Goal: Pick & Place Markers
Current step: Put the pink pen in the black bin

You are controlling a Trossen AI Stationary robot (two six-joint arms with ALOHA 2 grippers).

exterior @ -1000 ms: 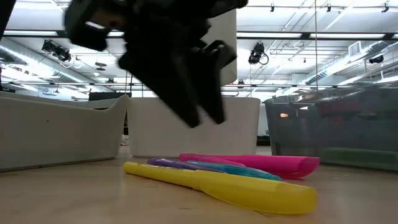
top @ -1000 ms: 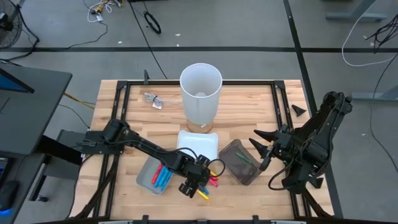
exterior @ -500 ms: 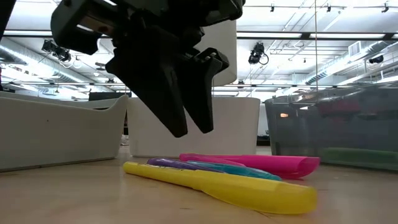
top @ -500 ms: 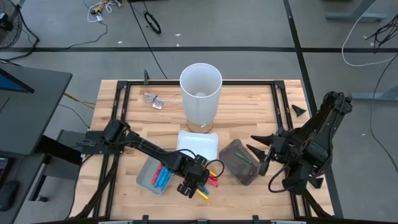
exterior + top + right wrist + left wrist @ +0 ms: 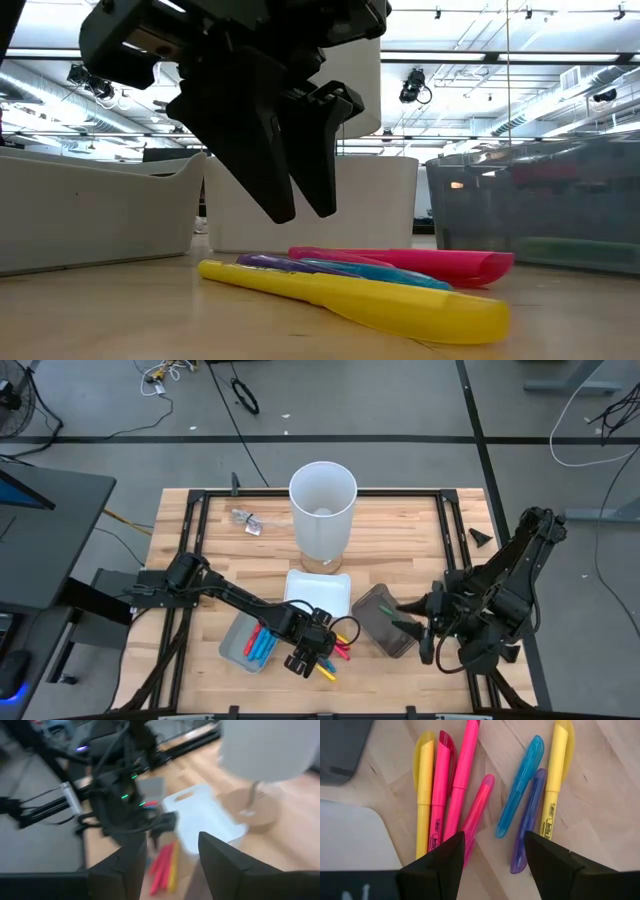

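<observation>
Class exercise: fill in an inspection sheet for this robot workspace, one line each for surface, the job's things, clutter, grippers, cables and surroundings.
Surface: wooden table with a black frame.
Job's things: loose markers lie on the wood below the left gripper: yellow, pink, blue and purple. More markers lie in the grey tray; a green one is in the dark tray.
Clutter: tall white cup, white tray, small clear wrapper.
Grippers: left open, above the loose markers; right gripper open, beside the dark tray, holding nothing.
Cables: several on the floor beyond the table.
Surroundings: grey floor; no people seen.
</observation>
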